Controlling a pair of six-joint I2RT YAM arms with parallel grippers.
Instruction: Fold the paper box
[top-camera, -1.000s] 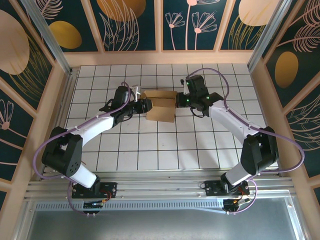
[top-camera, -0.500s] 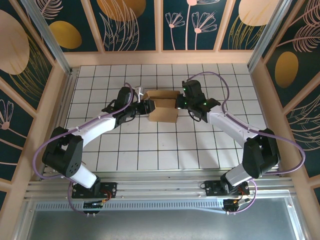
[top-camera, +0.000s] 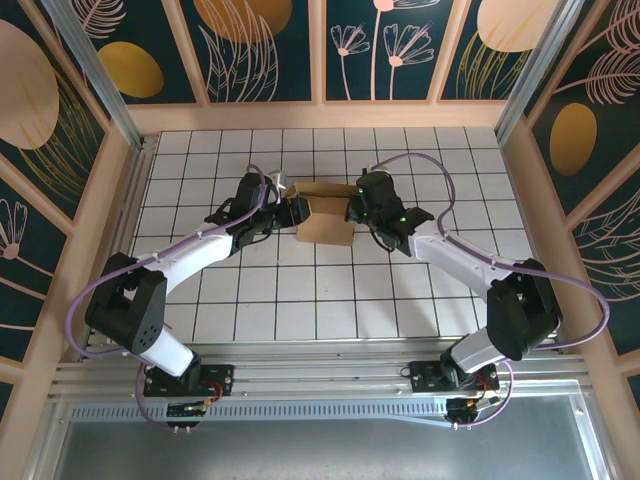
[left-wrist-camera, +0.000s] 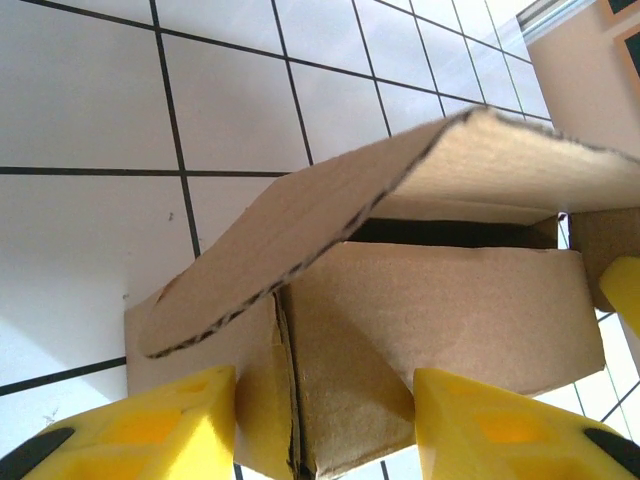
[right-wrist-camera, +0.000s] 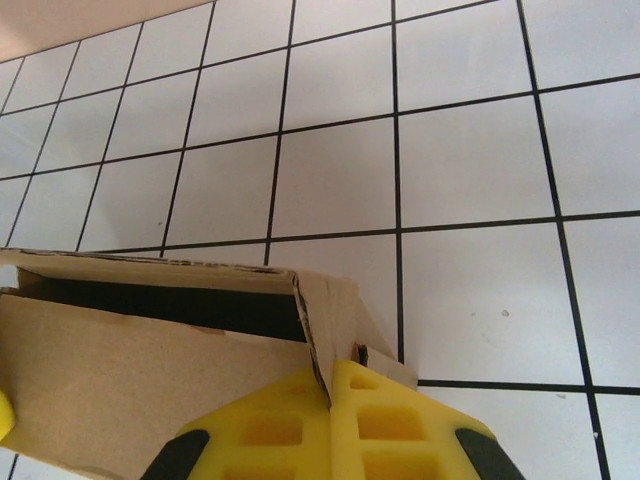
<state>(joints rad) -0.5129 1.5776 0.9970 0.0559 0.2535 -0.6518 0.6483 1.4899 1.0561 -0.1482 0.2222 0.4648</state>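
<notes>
The paper box sits partly folded on the tiled table, toward the far edge and about midway between the side edges. From above it looks nearly square, so no long axis is clear. A flap leans over its dark opening. The left gripper sits at the box's left end, its yellow fingers clamped on the cardboard there. The right gripper is at the right end with its jaws pressed together. They pinch the wall there.
</notes>
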